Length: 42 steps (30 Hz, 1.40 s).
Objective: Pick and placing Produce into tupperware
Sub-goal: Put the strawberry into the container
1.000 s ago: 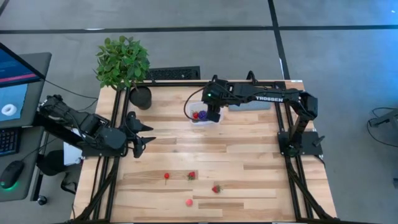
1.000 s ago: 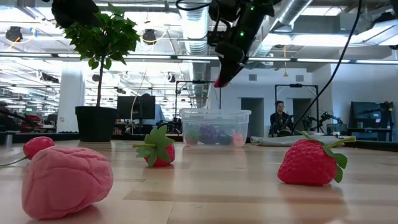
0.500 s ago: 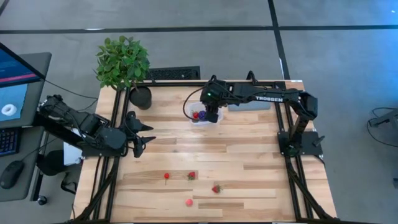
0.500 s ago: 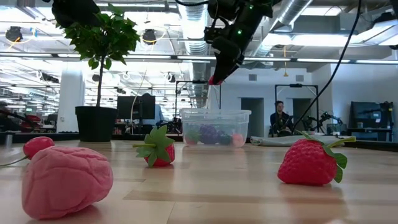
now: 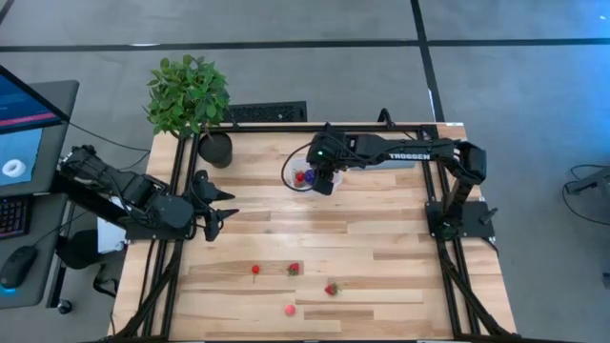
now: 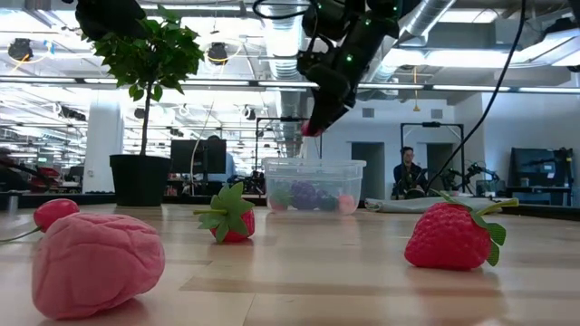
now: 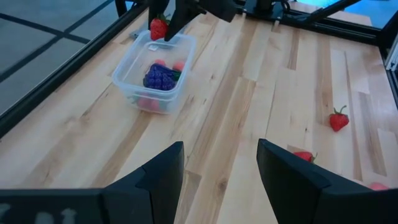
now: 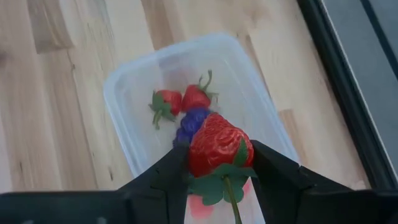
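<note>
The clear tupperware (image 5: 297,177) stands at the table's far middle. It holds two small strawberries (image 8: 180,99), a purple piece (image 8: 189,124) and a pink piece. My right gripper (image 8: 219,177) hangs above it, shut on a red strawberry (image 8: 219,148); the low view shows that gripper (image 6: 313,127) well above the tupperware's rim (image 6: 313,163). Loose produce lies near the front edge: strawberries (image 5: 294,269) (image 5: 331,289), a small red piece (image 5: 255,270) and a pink piece (image 5: 289,310). My left gripper (image 5: 224,205) waits open at the table's left edge. My right gripper pinches the strawberry's two sides (image 8: 194,155) between its two fingers (image 8: 168,177). The fingers slant down from the table's right. The strawberry is lifted clear above the tupperware, with its green top and stem (image 8: 227,186) pointing back toward the wrist.
A potted plant (image 5: 188,95) stands at the far left corner. A grey pad (image 5: 386,161) lies under the right arm, right of the tupperware. Bare wood (image 5: 315,233) lies between the tupperware and the loose produce.
My right gripper has sunk a little toward the tupperware with the strawberry still in its fingers, and has tipped slightly. The left arm has kept still.
</note>
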Motion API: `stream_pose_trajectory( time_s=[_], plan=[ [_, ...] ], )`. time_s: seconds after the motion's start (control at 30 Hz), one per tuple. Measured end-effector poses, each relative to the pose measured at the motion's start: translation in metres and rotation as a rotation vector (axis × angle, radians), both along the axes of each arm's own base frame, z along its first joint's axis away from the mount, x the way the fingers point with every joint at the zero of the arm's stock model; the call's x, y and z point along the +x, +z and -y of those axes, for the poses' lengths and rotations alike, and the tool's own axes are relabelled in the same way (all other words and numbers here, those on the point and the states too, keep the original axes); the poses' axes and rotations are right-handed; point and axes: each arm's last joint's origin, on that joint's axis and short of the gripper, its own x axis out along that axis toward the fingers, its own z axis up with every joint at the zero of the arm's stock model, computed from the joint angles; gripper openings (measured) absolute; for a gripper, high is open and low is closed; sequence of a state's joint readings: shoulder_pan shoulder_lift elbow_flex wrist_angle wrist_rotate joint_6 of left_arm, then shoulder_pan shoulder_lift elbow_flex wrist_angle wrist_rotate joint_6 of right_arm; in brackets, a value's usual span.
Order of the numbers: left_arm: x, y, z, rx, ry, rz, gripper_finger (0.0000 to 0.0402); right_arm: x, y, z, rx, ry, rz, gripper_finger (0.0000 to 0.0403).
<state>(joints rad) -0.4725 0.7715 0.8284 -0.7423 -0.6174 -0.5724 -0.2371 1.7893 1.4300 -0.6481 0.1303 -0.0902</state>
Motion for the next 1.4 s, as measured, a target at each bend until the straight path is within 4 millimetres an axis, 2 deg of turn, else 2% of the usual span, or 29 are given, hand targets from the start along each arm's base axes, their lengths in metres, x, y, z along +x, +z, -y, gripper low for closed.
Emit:
stream_pose_trajectory(
  time_s=[0.23,0.53,0.67,0.9,1.4],
  plan=[
    [0.000,0.000,0.000,0.000,0.000,0.000,0.0193,0.005,0.003,0.004,0.014,-0.031,0.078,0.0176],
    [0.000,0.001,0.000,-0.005,-0.002,0.007,0.0193,0.021,-0.031,-0.007,0.067,-0.020,0.003,0.0179],
    [0.000,0.001,0.000,-0.005,-0.002,0.006,0.0193,0.025,-0.038,-0.012,0.066,-0.006,-0.010,0.0179],
    [0.000,0.001,0.000,-0.005,-0.002,0.006,0.0193,0.025,-0.038,-0.008,0.062,-0.018,-0.003,0.0181],
    [0.000,0.001,0.000,-0.004,-0.001,0.007,0.0193,0.025,-0.037,-0.002,0.066,-0.045,0.018,0.0236]
  ],
)
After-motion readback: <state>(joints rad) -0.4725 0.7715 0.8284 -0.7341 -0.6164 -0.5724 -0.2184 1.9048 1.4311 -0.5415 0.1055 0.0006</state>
